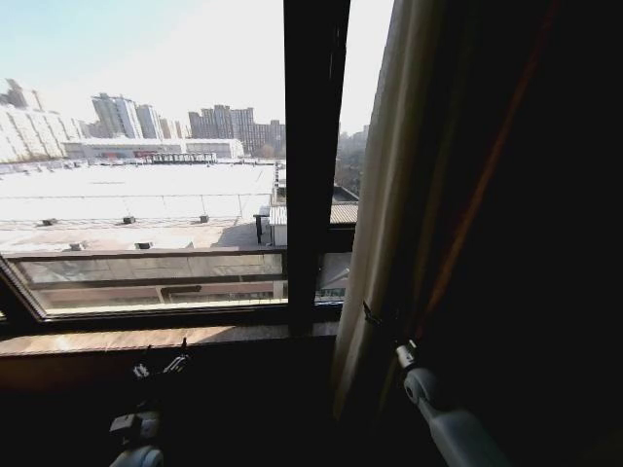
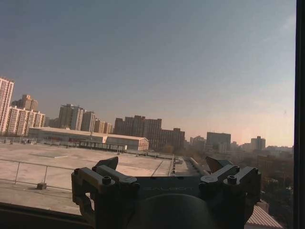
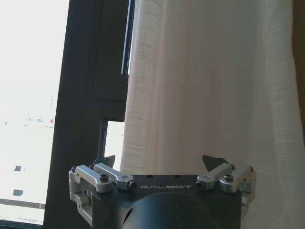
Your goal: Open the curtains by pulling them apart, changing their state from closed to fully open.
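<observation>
A: Where does each arm sit?

B: The left pincer is low at the left of the head view, fingers pointing forward and up. The right arm, pale-cased, reaches forward and up from lower right, ending in the right pincer.

A: State of the fingers?

B: Left pincer: spread wide, nothing between. Right pincer: likewise spread, tips apart.

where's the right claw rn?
In the head view the right claw is low on the right, at the bunched curtain, just right of the dark window frame bar. Its fingers are open facing the fabric.
</observation>
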Robot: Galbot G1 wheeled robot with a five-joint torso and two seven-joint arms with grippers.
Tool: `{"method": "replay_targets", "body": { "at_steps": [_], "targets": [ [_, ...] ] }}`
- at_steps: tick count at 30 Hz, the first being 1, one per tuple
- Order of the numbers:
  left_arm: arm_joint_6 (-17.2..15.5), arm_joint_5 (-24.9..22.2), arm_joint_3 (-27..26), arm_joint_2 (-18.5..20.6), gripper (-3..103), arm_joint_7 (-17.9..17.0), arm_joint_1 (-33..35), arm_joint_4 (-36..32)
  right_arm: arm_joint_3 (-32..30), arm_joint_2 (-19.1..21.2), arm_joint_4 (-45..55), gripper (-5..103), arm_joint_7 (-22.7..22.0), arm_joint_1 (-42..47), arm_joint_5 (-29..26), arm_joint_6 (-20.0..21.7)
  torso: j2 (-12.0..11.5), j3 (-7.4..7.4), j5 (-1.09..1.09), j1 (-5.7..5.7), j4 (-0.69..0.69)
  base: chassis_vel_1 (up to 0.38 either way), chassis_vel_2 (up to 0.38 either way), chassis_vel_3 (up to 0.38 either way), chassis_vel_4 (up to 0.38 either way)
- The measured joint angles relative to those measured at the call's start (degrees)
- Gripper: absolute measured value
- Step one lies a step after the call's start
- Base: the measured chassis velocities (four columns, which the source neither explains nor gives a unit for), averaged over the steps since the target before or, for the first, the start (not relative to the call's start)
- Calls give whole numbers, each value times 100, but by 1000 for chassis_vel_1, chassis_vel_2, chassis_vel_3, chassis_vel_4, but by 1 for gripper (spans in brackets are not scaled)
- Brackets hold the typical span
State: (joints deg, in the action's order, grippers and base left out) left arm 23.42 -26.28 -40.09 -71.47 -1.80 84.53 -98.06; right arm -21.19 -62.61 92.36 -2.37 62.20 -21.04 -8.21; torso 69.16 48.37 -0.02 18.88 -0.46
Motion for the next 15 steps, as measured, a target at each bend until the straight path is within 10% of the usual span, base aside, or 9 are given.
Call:
{"method": "replay_targets", "body": {
  "at_steps": [15],
  "targets": [
    [0, 0, 0, 0, 100, 0, 0, 0, -1, -5, -24, 100, -13, -19, 9, 6, 0, 0, 0, 0, 0, 0, 0, 0, 0]
  ]
}}
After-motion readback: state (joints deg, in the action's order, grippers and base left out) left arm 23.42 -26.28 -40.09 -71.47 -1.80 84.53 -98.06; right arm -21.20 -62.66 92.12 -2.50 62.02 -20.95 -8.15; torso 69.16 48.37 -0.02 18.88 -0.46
